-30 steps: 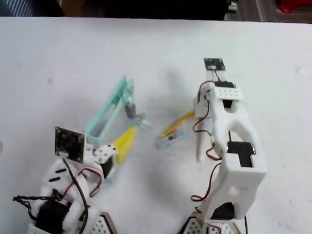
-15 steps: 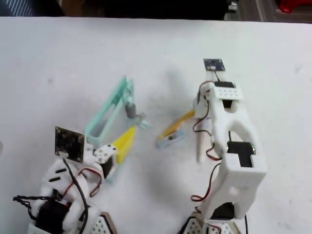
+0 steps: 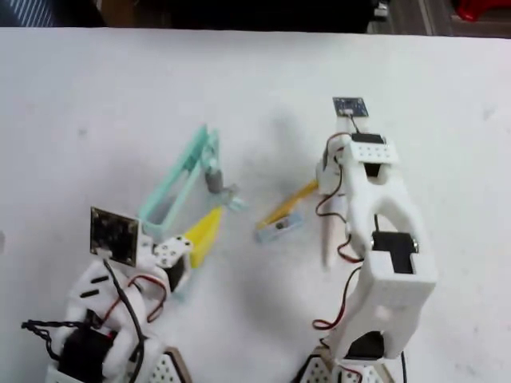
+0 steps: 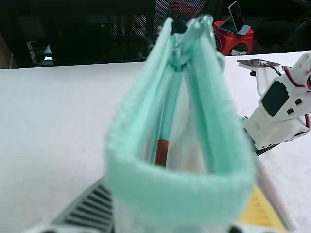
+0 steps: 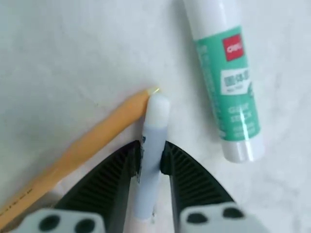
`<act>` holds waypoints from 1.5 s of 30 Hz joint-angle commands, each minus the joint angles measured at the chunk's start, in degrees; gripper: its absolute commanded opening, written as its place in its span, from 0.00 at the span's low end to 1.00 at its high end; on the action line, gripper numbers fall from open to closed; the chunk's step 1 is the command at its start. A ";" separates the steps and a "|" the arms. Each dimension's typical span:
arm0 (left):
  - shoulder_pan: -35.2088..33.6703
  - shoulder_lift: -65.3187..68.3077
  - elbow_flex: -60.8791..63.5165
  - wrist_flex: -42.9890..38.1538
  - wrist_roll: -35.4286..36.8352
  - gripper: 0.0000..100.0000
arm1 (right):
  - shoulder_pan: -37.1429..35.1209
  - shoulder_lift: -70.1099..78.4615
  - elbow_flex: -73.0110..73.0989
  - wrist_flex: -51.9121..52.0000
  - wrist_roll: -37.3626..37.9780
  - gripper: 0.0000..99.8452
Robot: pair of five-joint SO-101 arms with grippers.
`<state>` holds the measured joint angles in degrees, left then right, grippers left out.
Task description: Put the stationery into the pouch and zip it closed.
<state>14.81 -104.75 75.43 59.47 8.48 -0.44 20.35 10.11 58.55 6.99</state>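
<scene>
The plain white tabletop [image 3: 120, 88] carries several loose things. A mint-green fabric pouch [image 3: 180, 179] is held by the left gripper, left of centre, its mouth spread open. Well apart from it, near the middle, a slim orange wooden pencil [image 3: 291, 203] lies aslant, just beside a short white glue stick with a green label [image 3: 279, 227].

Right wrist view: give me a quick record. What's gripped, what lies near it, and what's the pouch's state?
right gripper: shut on pale pen
orange pencil: lying beside the pen, its tip by the pen's end
glue stick: lying apart from pen and pencil
pouch: unzipped, mouth open, held by left gripper
pouch contents: one thin item with a reddish band shows inside
</scene>
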 commanded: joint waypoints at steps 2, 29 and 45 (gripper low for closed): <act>1.19 0.66 -1.41 0.62 -0.62 0.26 | 0.31 -0.22 -1.58 0.66 -0.18 0.02; 1.19 0.75 -0.09 0.18 -3.43 0.26 | -22.29 -66.95 -10.29 17.71 -0.35 0.02; 5.67 0.75 1.85 -0.97 -3.69 0.26 | -43.82 -74.51 -7.82 -10.33 -0.62 0.02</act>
<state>19.38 -104.75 76.75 59.03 5.32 -41.49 -56.66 2.29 54.07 6.99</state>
